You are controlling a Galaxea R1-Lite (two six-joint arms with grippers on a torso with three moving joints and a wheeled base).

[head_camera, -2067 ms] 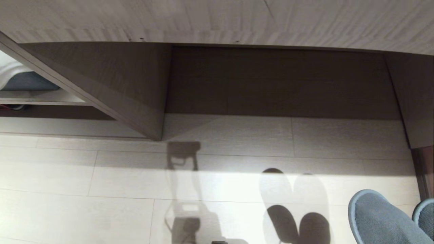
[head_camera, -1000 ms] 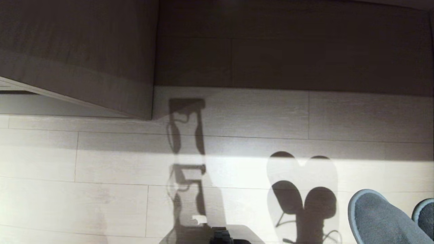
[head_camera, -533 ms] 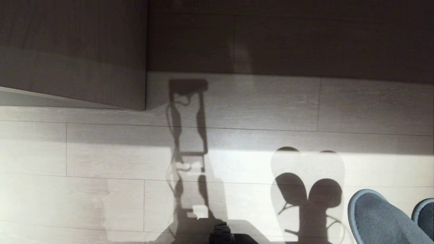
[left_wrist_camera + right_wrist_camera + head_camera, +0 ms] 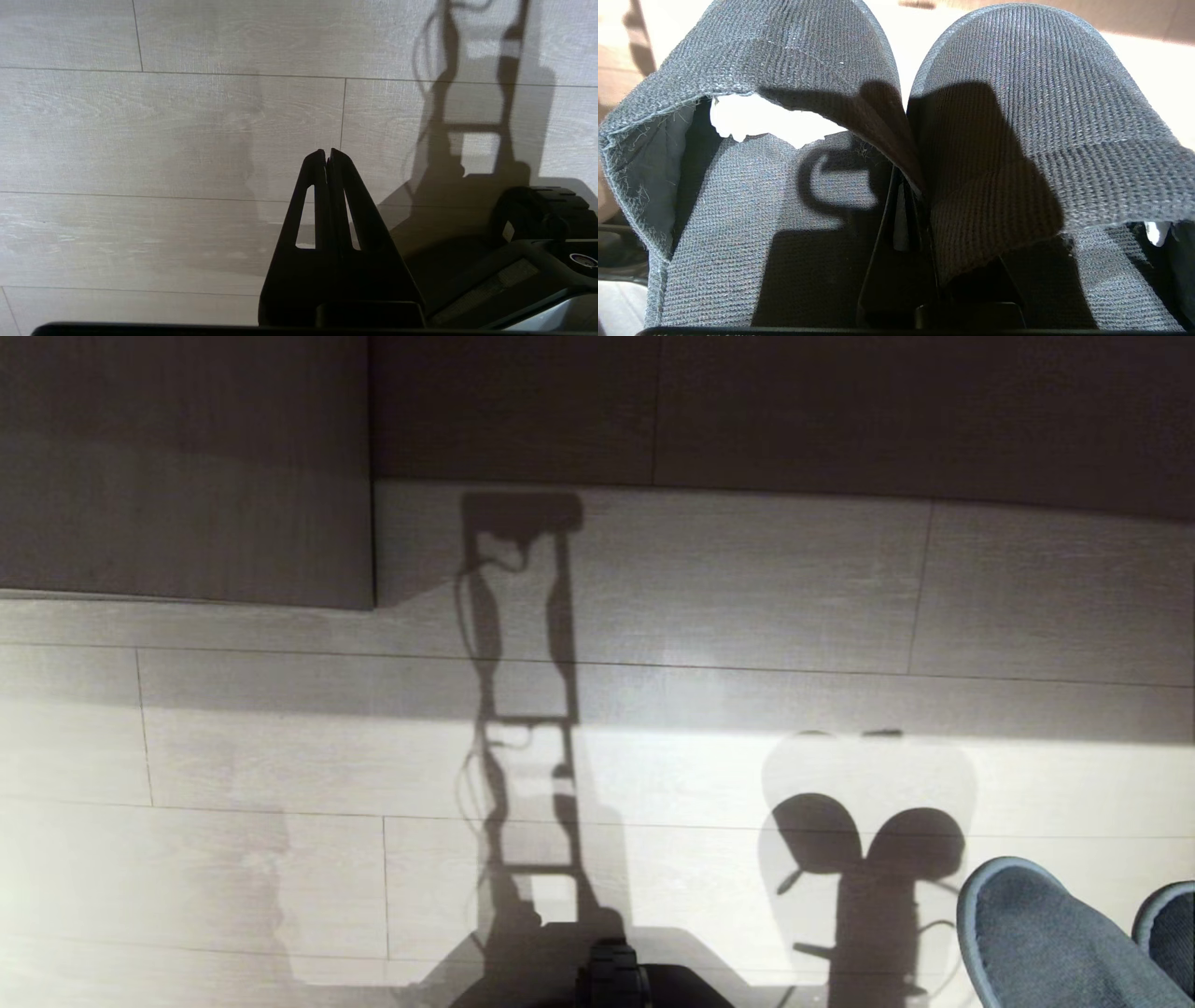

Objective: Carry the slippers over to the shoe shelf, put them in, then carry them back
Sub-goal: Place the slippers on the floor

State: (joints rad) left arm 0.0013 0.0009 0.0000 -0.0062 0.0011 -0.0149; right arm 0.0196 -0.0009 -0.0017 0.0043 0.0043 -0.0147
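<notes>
Slippers (image 4: 1017, 116), dark grey knitted fabric pair, hung pinched together in the right hand (image 4: 920, 196) above pale wood-plank floor (image 4: 233, 765); left hand (image 4: 327, 156) clenched, holding nothing. Shelving not done; whole return left.

Pale wood-plank floor (image 4: 233, 756), dark wood panel (image 4: 187, 467), bright sunlit band

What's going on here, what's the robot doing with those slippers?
The right gripper is shut on the slippers, pinching the inner edges of both so the pair hangs side by side above the pale floor. Their toes show at the lower right of the head view. The left gripper is shut and empty over the floor. A dark wood cabinet stands ahead.
</notes>
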